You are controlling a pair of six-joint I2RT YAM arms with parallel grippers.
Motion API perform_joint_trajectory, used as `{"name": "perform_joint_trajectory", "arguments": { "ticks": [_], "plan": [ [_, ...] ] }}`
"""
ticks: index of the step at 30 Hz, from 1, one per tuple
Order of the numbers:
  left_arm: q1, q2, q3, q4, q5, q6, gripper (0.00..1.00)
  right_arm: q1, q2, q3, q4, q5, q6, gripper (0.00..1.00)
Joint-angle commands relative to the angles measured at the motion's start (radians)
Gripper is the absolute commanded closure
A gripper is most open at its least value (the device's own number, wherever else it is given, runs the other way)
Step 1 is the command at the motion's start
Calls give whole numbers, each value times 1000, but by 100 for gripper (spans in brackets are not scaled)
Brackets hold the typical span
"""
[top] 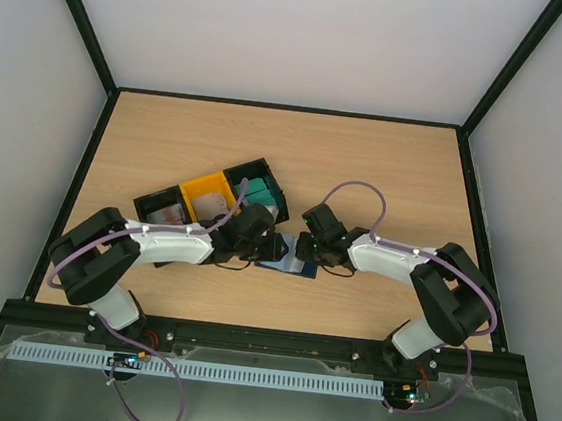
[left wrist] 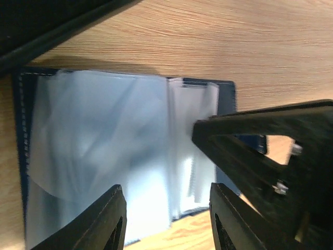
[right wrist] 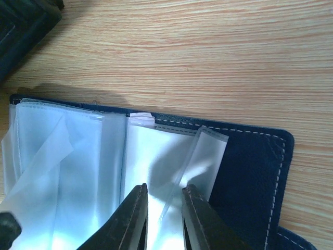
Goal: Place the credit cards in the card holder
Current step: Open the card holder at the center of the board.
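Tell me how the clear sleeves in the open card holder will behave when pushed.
The clear sleeves look thin and curled, so probably floppy, buckling rather than sliding. Their glossy sheen suggests they're slippery. The stitched navy card holder lies flat, likely stiffer.

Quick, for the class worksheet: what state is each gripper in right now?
Left gripper: open, holding nothing, over the card holder.
Right gripper: slightly open, holding nothing.

I worked in a lab test cell; plain white walls (top: 280,29) and black frame rails (top: 80,18) enclosed my wooden table (top: 367,159).
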Motion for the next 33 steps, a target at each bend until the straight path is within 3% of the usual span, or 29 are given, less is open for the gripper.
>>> {"name": "perform_joint_trajectory", "arguments": {
  "ticks": [1, 11, 20, 27, 33],
  "plan": [
    [9, 50, 48, -78, -58, 51, 54, -5, 36, -6, -74, 9, -24, 79],
    [-1, 38, 78, -136, -126, 109, 41, -4, 37, -8, -72, 8, -31, 78],
    [-2, 67, 90, -193, -188, 99, 41, -5, 39, -11, -69, 7, -27, 78],
    [-14, 53, 80, -157, -144, 107, 62, -4, 36, -13, -67, 7, -27, 78],
    [-17, 64, 74, -122, -95, 109, 69, -4, 33, -15, -66, 10, -25, 78]
  ]
}}
